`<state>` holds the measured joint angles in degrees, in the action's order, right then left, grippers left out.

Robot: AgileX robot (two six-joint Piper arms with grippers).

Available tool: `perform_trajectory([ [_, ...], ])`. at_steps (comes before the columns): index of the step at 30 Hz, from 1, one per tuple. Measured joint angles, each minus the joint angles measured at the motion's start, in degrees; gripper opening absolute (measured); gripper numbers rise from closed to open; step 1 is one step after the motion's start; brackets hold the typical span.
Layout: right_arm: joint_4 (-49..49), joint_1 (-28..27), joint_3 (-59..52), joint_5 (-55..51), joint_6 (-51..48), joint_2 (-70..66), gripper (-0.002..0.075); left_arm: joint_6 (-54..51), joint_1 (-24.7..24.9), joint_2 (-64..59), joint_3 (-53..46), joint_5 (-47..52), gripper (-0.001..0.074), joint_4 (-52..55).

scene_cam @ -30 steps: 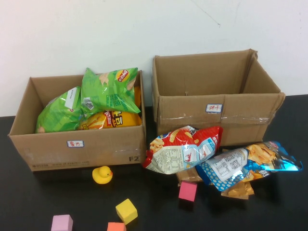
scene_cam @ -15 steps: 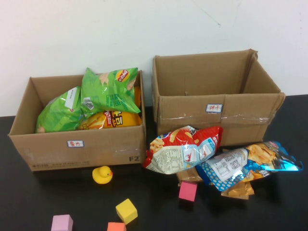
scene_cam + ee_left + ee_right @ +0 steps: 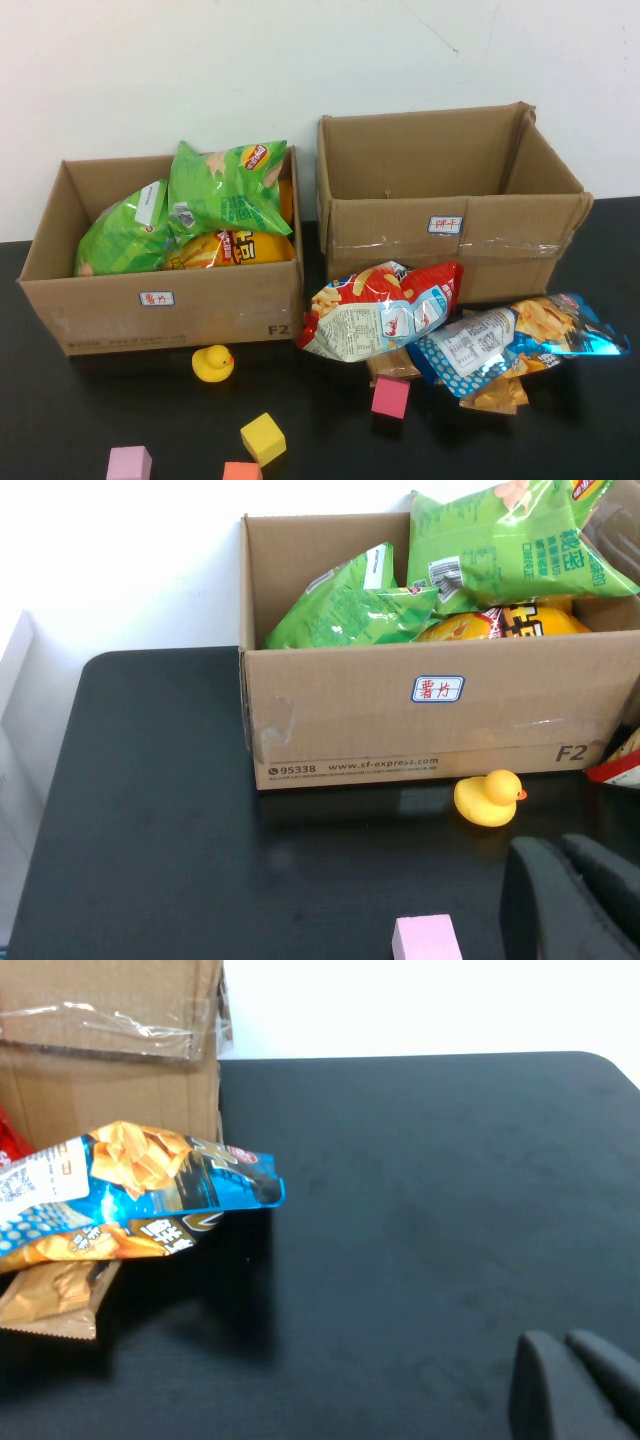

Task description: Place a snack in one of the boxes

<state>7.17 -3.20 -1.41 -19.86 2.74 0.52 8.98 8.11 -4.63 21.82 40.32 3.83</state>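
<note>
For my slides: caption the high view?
Two cardboard boxes: left box holds chip bags, right box empty; red snack bag and blue snack bag wait outside.

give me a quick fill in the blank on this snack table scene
1. The left box holds green and ____ snack bags.
2. The rubber duck sits in front of the ____ box.
3. The right box is ____ inside.
4. The red snack bag lies on the table beside a ____ bag.

Missing: yellow; left; empty; blue
</note>
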Motion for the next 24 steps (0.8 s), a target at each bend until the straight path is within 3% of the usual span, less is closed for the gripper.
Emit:
perform_trajectory([
  [9,0.0,0.0,0.0,0.0,0.09,0.0,-0.0001,-0.38,0.0,0.0,-0.13,-0.28,-0.0001,0.12],
  [13,0.0,0.0,0.0,0.0,0.09,0.0,-0.0001,-9.33,0.0,0.85,-3.47,-5.2,-0.0001,5.27],
  [17,0.03,0.0,0.0,-0.12,0.09,0.0,-0.0001,-15.35,-0.58,3.95,-9.54,-9.88,-0.0001,2.88],
  [21,0.03,0.0,0.0,-0.12,0.2,0.0,-0.0001,-16.33,-3.62,5.27,-15.91,-13.63,-0.0001,-3.83],
  [24,0.12,0.0,0.0,-0.12,0.2,0.0,-0.0001,-12.63,-8.92,5.27,-20.93,-22.17,-0.0001,-7.77],
])
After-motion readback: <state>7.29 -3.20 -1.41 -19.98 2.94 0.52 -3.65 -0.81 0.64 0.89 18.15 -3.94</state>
